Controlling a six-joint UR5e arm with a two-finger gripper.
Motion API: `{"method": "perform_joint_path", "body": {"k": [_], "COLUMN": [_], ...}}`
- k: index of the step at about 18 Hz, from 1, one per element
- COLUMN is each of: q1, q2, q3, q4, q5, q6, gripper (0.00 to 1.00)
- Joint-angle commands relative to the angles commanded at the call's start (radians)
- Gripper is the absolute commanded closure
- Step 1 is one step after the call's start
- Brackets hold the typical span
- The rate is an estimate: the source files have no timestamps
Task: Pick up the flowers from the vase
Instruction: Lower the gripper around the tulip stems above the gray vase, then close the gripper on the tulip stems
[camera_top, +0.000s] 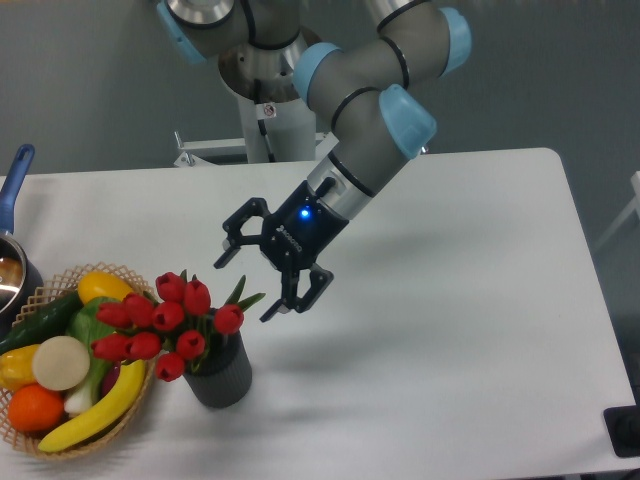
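Near the table's front left, flowers (165, 325) stand in vase (220, 375) beside basket (40, 440) | gripper (255, 285) just above-right, fingers apart, holding nothing | likely light, floppy; grasp bunched stems just below the blooms.

Vase (222, 378) matt ribbed grey; basket (51, 290) woven wicker; table (480, 330) smooth matt white.

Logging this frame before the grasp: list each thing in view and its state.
Gripper: open, holding nothing, above the table right of the flowers.
Flowers: in the vase, leaning left.
Vase: upright on the table.
Basket: full of produce.
Pot: at the left edge, mostly cut off.
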Motion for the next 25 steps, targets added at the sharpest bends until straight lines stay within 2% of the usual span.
{"method": "perform_joint_path", "body": {"k": [5,12,15,17,21,25], "q1": [-0.043,-0.063,-0.071,-0.071,-0.068,-0.066], "q2": [-0.064,-0.098,-0.097,-0.098,-0.087,-0.078], "q3": [0.054,0.098,0.097,0.098,0.104,0.133], "q4": [0.011,0.011,0.011,0.011,0.017,0.017], "q5": [0.000,0.000,0.000,0.002,0.006,0.003], "q6": [-0.006,-0.044,-0.054,-0.052,-0.057,-0.141], "gripper": [0.00,0.01,0.66,1.00,1.00,1.00]}}
